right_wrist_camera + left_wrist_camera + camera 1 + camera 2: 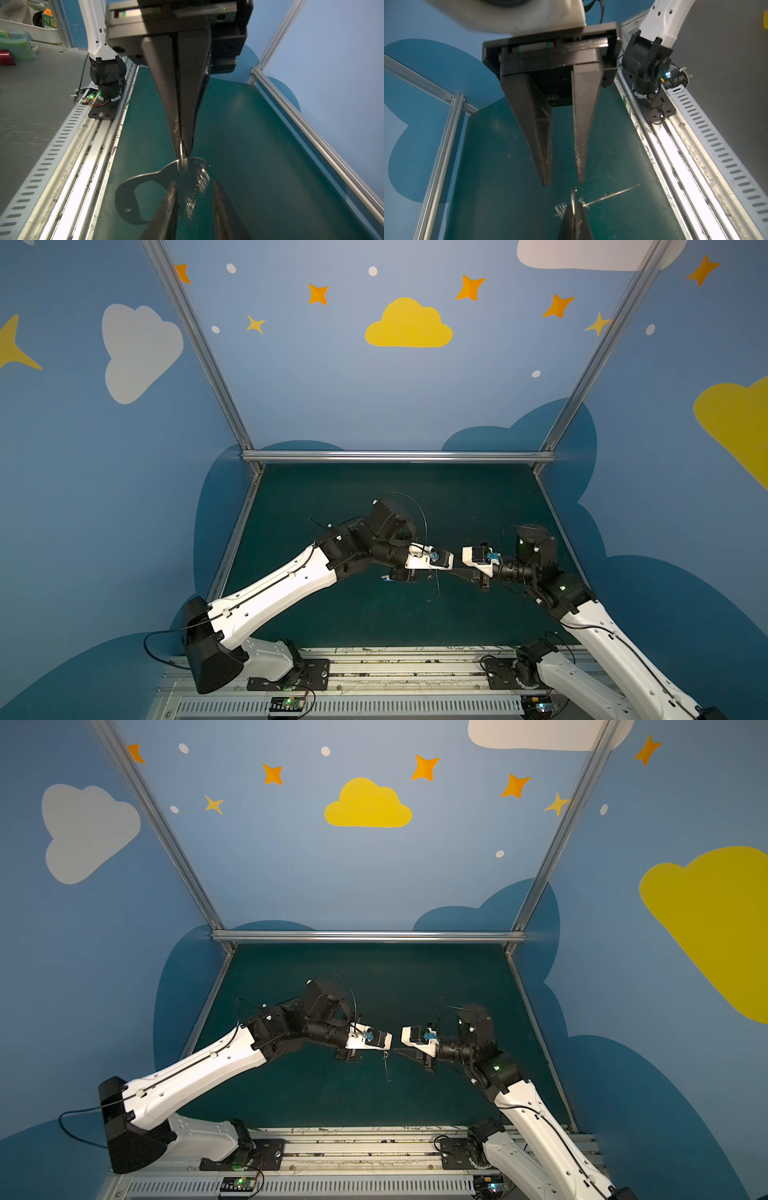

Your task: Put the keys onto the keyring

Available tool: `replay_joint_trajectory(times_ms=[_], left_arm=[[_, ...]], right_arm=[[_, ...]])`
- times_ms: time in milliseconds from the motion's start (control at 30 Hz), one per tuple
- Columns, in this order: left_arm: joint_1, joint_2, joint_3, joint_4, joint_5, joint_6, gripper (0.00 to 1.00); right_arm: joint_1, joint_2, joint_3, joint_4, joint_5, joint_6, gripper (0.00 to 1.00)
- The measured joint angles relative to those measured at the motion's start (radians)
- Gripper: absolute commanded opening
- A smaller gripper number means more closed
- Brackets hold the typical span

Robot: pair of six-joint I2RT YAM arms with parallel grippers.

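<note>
The keyring point(122, 195), a flat grey plate with an oblong slot, hangs in the air from a wire ring point(181, 152). My left gripper point(182, 153) is shut on that ring, as its own wrist view also shows point(573, 205). Small wire rings point(203, 178) dangle blurred from the plate's edge. My right gripper point(195, 182) is open, its fingers either side of the dangling rings and just short of the plate, holding nothing. In both top views the two grippers meet tip to tip above the mat, left point(437, 570) point(386, 1052), right point(452, 569) point(398, 1051). I cannot make out the keys.
A dark green mat point(374, 497) covers the table, bounded by an aluminium frame point(395, 456) at the back and sides. The arms' mounting rail point(374, 659) runs along the front edge. Blue painted walls enclose the cell.
</note>
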Motion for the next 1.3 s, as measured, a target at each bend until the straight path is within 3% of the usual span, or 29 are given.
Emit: replay_joint_trajectory(times_ms=[400,600,867,1300], left_arm=[[-0.031,0.000,0.011,0.003,-0.072,0.033,0.03],[-0.035,-0.077,-0.150,0.172,-0.090,0.065,0.03],[-0.035,-0.190,-0.369,0.481,-0.085,0.090,0.03],[-0.037,-0.215,-0.420,0.674,-0.095,0.147,0.03]], right_arm=[[0.014,0.010,0.000,0.029,-0.027,0.008,0.27],[0.018,0.003,-0.001,0.039,-0.012,0.016,0.33],[0.018,-0.063,-0.016,0.060,0.034,0.032,0.33],[0.018,-0.079,-0.040,0.086,0.061,0.058,0.34]])
